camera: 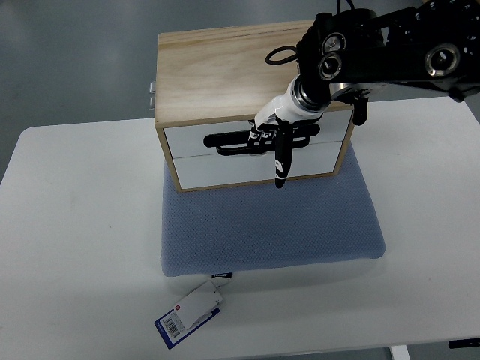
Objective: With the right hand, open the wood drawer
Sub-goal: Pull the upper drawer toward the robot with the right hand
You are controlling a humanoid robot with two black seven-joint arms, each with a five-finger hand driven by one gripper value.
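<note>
Nearest the camera, at the lower edge of the top view, a small white and blue paper tag with a barcode (191, 313) lies flat on the white counter (75, 247). It sits just below the front edge of a blue-grey rectangular fabric cushion (270, 225), which lies in the middle of the counter.

On the far part of the cushion stands a light wooden drawer box with white drawer fronts (225, 67). Its plain wood top faces up toward the camera. Two white drawer fronts, one above the other, face the near side. The upper white drawer front (195, 139) carries a black horizontal handle (229, 141); the lower white drawer front (217, 171) lies directly beneath it. Both fronts sit flush with the wooden frame, so the drawers look closed. A small metal fitting (151, 96) shows on the box's left side.

From the right edge of the picture, the robot's black right arm (405, 45) reaches across the top of the box. Its white and black right hand (279, 135) hangs down over the upper drawer front, at the handle. The fingers are curled at the handle, and one black finger (281, 161) points straight down, its tip over the lower drawer front. Whether the fingers truly grip the handle cannot be told from this angle.
</note>
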